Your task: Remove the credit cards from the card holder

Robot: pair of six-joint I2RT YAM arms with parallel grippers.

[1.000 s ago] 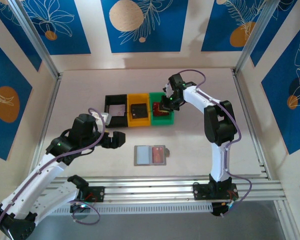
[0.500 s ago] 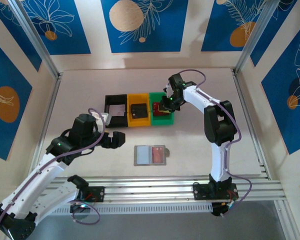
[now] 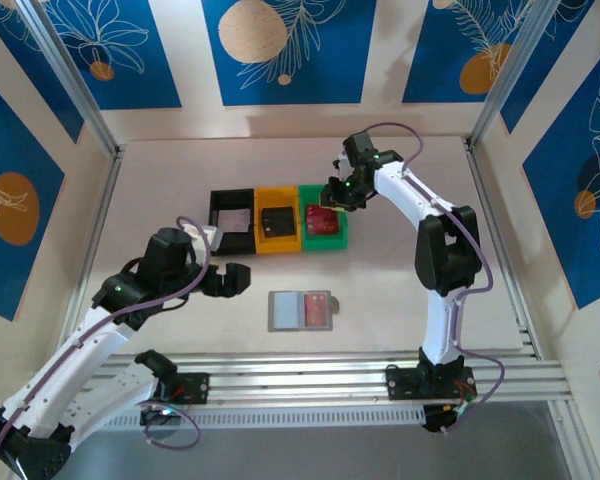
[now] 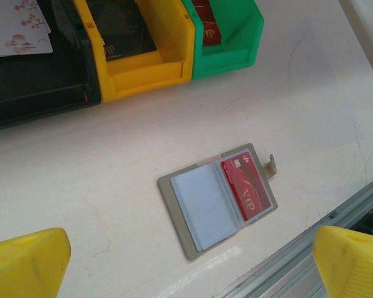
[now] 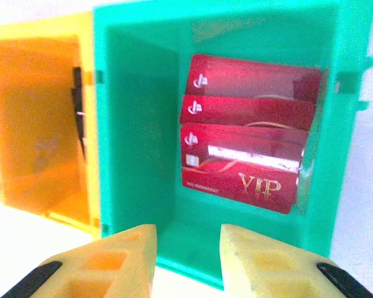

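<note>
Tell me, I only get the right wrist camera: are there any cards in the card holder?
Observer: Yes. The card holder lies open, with one red card in its right pocket.
Operator: Where's the other claw?
Observer: The left claw hovers wide open, left of the holder and apart from it.
Operator: What's past the yellow bin?
Observer: A black bin holding a pale card with pink blossoms.

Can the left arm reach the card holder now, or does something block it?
Probably yes. The card holder lies open on bare table just right of the open left gripper, with nothing between them; the bins stand farther back.
</note>
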